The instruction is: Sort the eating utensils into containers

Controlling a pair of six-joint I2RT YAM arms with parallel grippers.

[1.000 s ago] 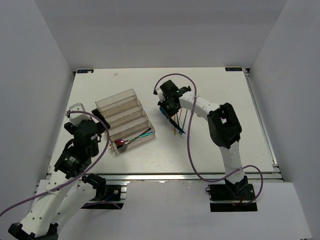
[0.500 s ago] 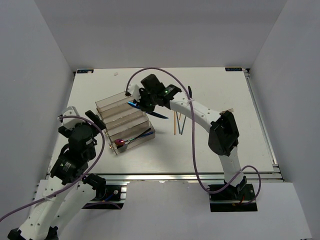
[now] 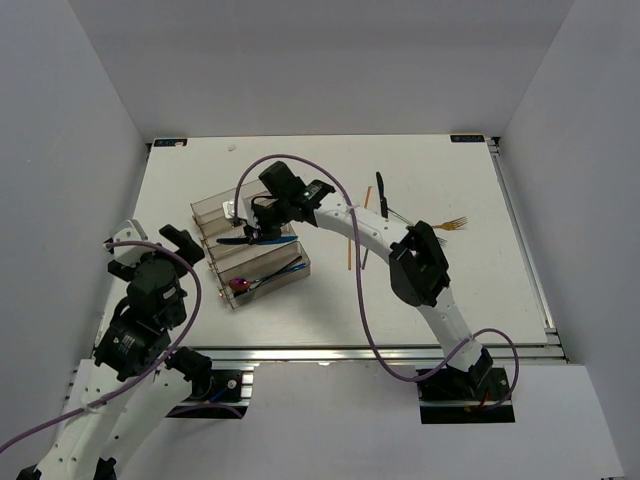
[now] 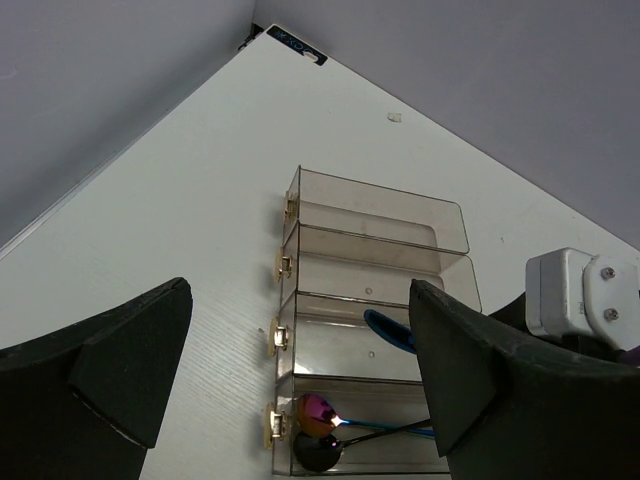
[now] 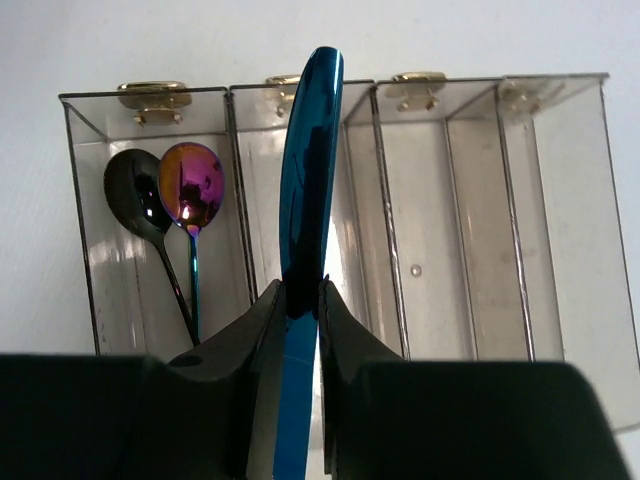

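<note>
Blue utensil [image 5: 312,170], clamped, right pincer [image 5: 300,297] over tray [image 5: 455,250]

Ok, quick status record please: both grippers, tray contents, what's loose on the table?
left gripper: open, empty, beside tray
right gripper: shut on blue knife, above compartment next to the spoons
tray: black spoon, purple spoon in end compartment nearest the arms
loose on table: gold fork, black utensil, orange chopsticks
</note>
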